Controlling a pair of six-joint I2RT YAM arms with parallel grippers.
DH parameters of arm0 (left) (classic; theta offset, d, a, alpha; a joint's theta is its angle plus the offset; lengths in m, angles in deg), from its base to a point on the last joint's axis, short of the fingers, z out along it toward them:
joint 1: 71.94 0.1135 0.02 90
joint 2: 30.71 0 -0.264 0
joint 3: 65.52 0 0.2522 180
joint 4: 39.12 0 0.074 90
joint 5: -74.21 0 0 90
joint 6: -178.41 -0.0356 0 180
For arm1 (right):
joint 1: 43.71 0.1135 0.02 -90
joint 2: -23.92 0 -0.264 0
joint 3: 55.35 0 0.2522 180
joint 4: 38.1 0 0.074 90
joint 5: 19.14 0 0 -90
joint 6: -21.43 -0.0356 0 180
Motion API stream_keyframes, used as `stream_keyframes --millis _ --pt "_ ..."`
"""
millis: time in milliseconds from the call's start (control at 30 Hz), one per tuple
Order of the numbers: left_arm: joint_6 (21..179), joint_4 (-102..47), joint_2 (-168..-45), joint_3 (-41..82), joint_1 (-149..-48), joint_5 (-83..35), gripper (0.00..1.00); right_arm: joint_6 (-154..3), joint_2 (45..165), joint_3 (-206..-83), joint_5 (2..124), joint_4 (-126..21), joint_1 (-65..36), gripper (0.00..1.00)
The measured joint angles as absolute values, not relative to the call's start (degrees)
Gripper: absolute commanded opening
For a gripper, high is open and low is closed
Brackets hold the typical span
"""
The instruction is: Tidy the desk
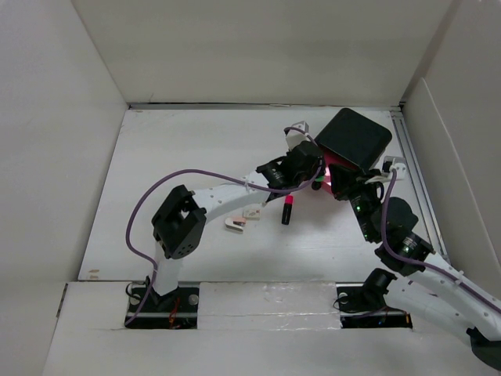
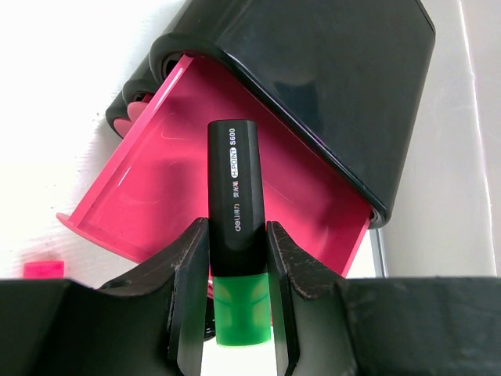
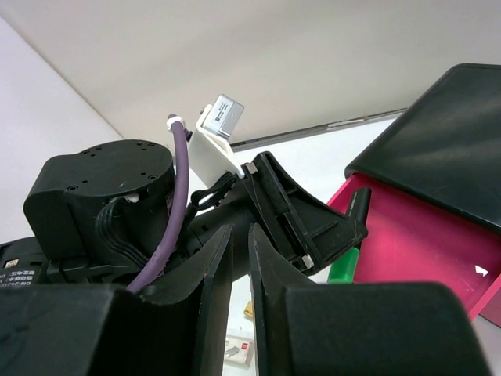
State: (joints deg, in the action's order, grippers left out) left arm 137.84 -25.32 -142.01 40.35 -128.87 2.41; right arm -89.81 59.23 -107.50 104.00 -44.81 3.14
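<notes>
Green-tipped highlighter [image 2: 233, 180] in left gripper [image 2: 236, 229], over drawer [image 2: 156, 188]

The left arm [image 1: 223, 200] has white tube parts and chunky black joints [image 1: 178, 223]. A long purple cable [image 1: 137, 211] goes from its black base [image 1: 160, 301] up along it, tied on with small white bands. The right arm [image 1: 438, 274] looks the same, white with black joints, and little green lights [image 1: 357, 208] glow on it. Seen close up, a round black motor block [image 3: 102, 188] has small screws on top, and a white clip with a silver plug [image 3: 221, 117] sits beside the cable. The left gripper [image 2: 235, 235] has two shiny black fingers [image 2: 188, 298] shaped like wedges.
</notes>
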Motion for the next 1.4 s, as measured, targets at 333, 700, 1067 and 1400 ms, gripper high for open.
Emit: stream_keyframes --millis 333,700,1067,1400 --pt "137.79 -25.47 -142.82 41.93 -128.43 1.23 0.4 -89.81 59.23 -107.5 103.9 -44.81 3.14 0.2" --pt "137.27 -27.77 -142.43 40.42 -127.95 0.51 0.34 -89.81 59.93 -107.5 103.85 -44.81 3.14 0.21" --pt "124.09 -40.27 -121.29 13.12 -130.22 6.41 0.38 -89.81 59.64 -107.5 103.83 -44.77 3.14 0.0" --pt "120.79 -42.0 -125.29 4.48 -131.18 5.25 0.51 -89.81 61.11 -107.5 103.41 -44.73 2.75 0.33"
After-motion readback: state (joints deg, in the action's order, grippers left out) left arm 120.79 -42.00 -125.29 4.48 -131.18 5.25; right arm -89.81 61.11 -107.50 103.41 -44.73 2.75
